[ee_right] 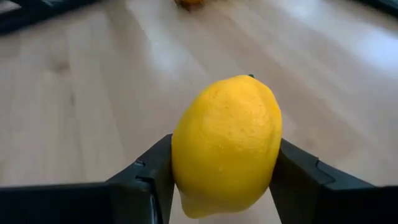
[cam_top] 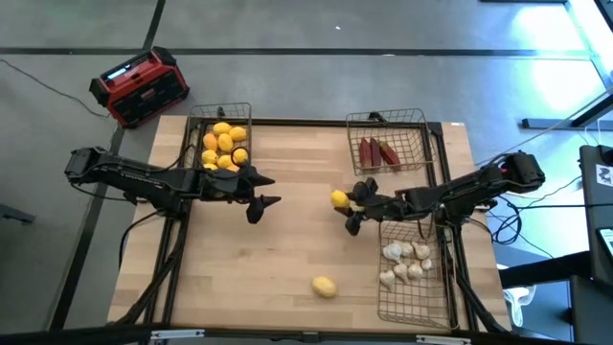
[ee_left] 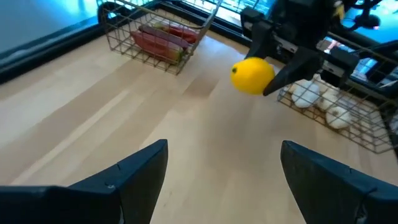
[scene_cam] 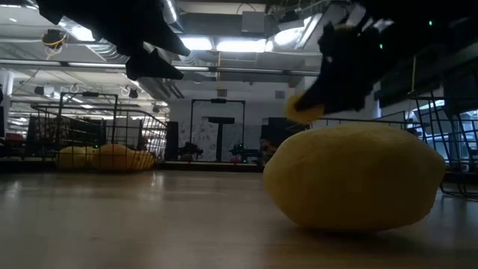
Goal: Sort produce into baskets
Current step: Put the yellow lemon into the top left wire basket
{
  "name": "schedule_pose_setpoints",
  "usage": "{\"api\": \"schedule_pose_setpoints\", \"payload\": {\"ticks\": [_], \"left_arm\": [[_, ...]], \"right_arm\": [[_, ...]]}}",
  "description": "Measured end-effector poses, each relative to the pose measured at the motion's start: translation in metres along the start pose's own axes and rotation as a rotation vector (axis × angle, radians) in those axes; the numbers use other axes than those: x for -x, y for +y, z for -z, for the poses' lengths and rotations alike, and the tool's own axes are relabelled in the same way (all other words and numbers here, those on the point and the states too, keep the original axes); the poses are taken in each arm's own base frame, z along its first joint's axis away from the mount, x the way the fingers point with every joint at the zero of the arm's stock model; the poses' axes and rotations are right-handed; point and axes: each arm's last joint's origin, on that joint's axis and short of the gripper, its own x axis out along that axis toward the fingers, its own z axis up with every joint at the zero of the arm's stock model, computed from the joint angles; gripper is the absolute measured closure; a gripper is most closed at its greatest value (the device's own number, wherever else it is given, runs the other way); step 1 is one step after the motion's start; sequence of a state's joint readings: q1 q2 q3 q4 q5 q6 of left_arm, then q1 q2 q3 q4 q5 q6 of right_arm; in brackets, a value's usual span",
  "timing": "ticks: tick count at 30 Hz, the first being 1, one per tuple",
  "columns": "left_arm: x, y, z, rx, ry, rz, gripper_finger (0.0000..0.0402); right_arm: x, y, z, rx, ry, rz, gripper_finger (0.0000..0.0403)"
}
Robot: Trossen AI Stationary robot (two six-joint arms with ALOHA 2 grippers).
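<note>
My right gripper (cam_top: 351, 203) clamps a yellow lemon (cam_top: 340, 199) mid-table, lifted, between the far-right basket (cam_top: 387, 142) of red pieces and the near-right basket (cam_top: 414, 273) of garlic. My left gripper (cam_top: 262, 194) hangs open beside the far-left basket (cam_top: 222, 139) of lemons. Another lemon (cam_top: 324, 286) lies near the front edge

Table (cam_top: 287, 230) showing pale wood, matt, fine grain. 3 baskets (cam_top: 402, 144) looking thin dark metal wire. Lemon (ee_right: 227, 143) showing dimpled, slightly glossy skin. Gripper fingers (ee_left: 140, 174) appearing matt dark plastic.
</note>
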State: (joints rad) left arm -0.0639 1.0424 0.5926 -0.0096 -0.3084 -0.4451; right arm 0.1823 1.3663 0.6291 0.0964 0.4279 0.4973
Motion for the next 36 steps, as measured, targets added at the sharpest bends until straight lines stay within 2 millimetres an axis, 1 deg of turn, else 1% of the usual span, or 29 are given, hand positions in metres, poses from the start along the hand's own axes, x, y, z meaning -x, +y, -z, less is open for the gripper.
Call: {"api": "schedule_pose_setpoints", "payload": {"ticks": [3, 7, 12, 17, 22, 26, 30, 34, 36], "left_arm": [[0.0, -0.001, 0.0, 0.032, 0.002, 0.016, 0.0096], [-0.002, -0.001, 0.0, 0.107, -0.002, 0.019, 0.0096], [-0.015, -0.005, 0.002, 0.233, -0.016, 0.032, 0.0096], [-0.03, -0.013, 0.003, 0.281, -0.018, 0.147, 0.0096], [-0.039, -0.018, 0.004, 0.345, -0.018, 0.226, 0.0096], [-0.043, -0.018, 0.007, 0.374, 0.015, 0.24, 0.0096], [-0.046, -0.021, 0.008, 0.388, 0.004, 0.254, 0.0096], [-0.051, -0.022, 0.01, 0.409, 0.006, 0.252, 0.0096], [-0.053, -0.022, 0.012, 0.41, 0.007, 0.246, 0.0096]], "right_arm": [[0.003, 0.008, -0.006, 0.061, -0.043, 0.001, 0.0206], [0.0, 0.017, -0.01, 0.146, -0.062, 0.015, 0.0205], [-0.014, 0.031, -0.017, 0.233, -0.102, -0.001, 0.0204], [-0.032, 0.049, -0.031, 0.322, -0.125, -0.007, 0.0204], [-0.04, 0.067, -0.045, 0.413, -0.156, -0.019, 0.0204], [-0.044, 0.075, -0.055, 0.463, -0.181, -0.013, 0.0204], [-0.048, 0.078, -0.057, 0.474, -0.179, -0.014, 0.0204], [-0.044, 0.085, -0.064, 0.497, -0.21, -0.034, 0.0204], [-0.044, 0.086, -0.064, 0.516, -0.209, -0.025, 0.0204]]}}
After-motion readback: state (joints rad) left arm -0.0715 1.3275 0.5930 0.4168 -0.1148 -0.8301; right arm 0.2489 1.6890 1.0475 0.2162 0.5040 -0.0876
